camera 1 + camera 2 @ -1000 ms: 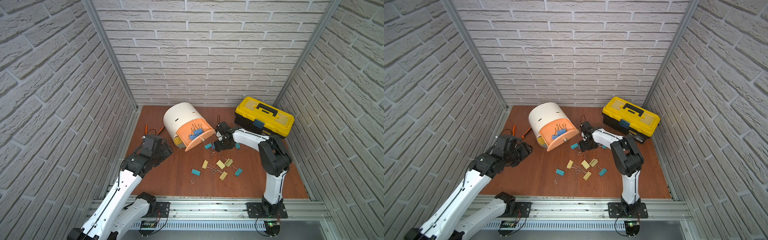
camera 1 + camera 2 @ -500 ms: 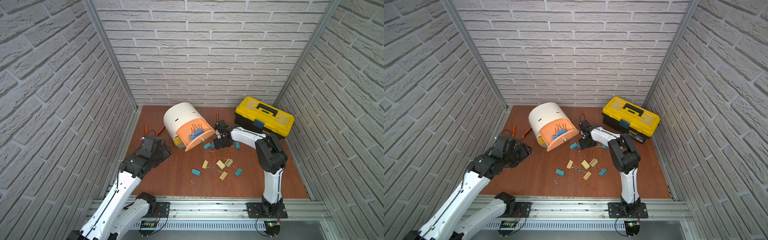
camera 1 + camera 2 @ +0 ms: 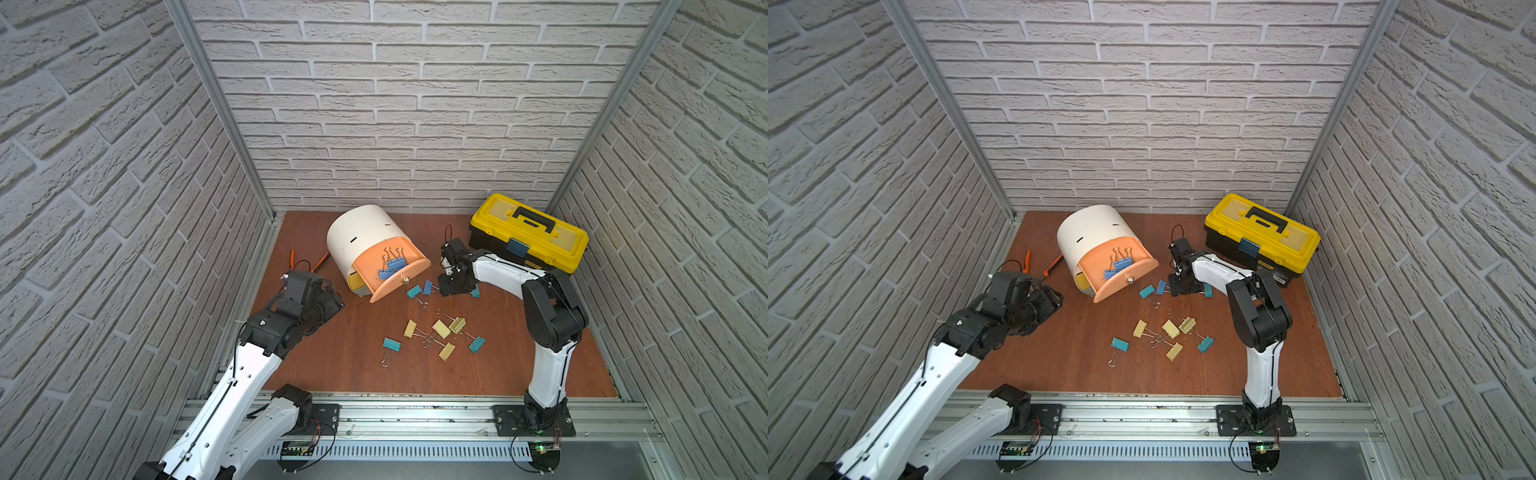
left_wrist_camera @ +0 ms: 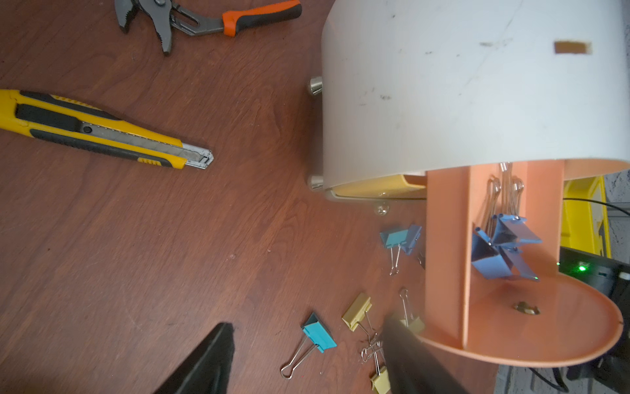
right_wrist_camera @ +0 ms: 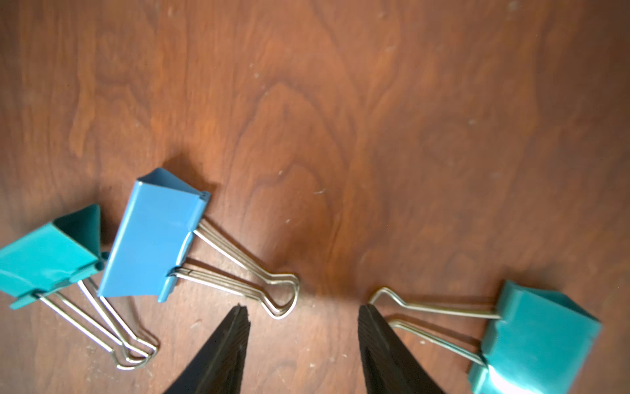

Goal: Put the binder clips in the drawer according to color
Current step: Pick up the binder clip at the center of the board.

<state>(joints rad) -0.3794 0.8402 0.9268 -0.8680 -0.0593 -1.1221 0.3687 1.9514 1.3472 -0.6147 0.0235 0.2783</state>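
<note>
1. Top views, drawer: in both top views the white drum-shaped cabinet [image 3: 361, 232] [image 3: 1092, 232] stands at the back of the brown wooden table [image 3: 353, 374]. Its peach top drawer [image 3: 409, 276] is pulled out and holds a bunch of blue folded-metal binder clips [image 3: 390, 266] with silver wire handles.
2. Top views, loose clips: the right gripper [image 3: 444, 289] sits low over the table between a single blue clip [image 3: 427, 286] and a second teal clip [image 3: 476, 291]. A first teal clip [image 3: 414, 291] lies beside the blue clip, just in front of the peach top drawer. Nearer the front edge, four pale yellow clips [image 3: 440, 328] and two further teal clips [image 3: 391, 344] lie in a loose cluster.
3. Top views, remainder: the left gripper [image 3: 334, 305] hangs above bare table, left of the cabinet and well apart from every clip. A yellow-and-black plastic toolbox [image 3: 528, 237] sits behind the right arm.
4. Left wrist view: the left gripper's black fingers [image 4: 218, 358] stand wide apart and hold nothing. A yellow-and-black utility knife [image 4: 102, 133] and orange-handled pliers [image 4: 204, 20] lie on the table near the cabinet.
5. Right wrist view: the right gripper's fingers [image 5: 225, 354] are partly spread, with bare table between the tips and nothing held. One tip is just beside the blue clip's [image 5: 153, 235] wire loop, and the other is just beside the second teal clip's [image 5: 538, 337] handles. The first teal clip [image 5: 47, 256] rests against the blue clip.
</note>
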